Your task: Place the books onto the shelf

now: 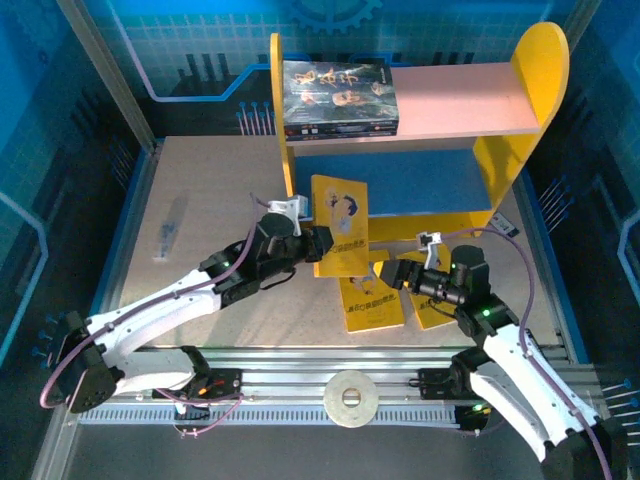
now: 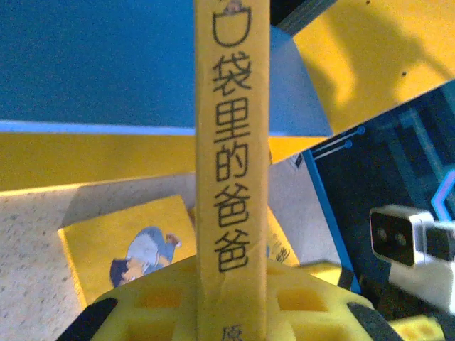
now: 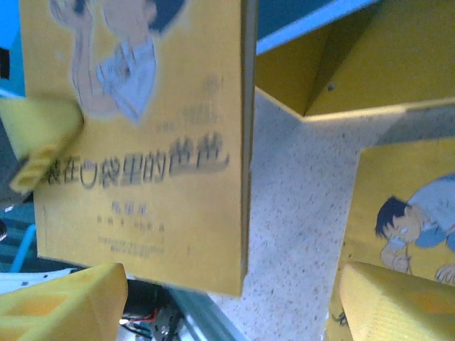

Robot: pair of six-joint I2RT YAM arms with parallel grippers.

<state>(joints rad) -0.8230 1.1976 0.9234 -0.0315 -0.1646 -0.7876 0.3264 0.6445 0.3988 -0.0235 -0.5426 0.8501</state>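
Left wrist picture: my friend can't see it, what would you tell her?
The left hand pinches a thin yellow book upright, its spine of black Chinese characters facing us. Behind are the shelf's blue board and a second yellow book, cartoon figure on its cover, flat on the table.

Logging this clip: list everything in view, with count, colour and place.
shelf: one, yellow sides, pink upper board, blue lower board, far side of the table.
dark books: a stack, count unclear, dark covers, left end of the pink board.
held book: one, yellow, upright in front of the blue board.
flat books: two, yellow, lying on the table in front of the shelf.
ring: one, pale grey, on the rail between the arm bases.
table: one, speckled beige, under everything.
left gripper: one, yellow fingers, shut on the held book.
right gripper: one, yellow fingers, open, above the flat books.
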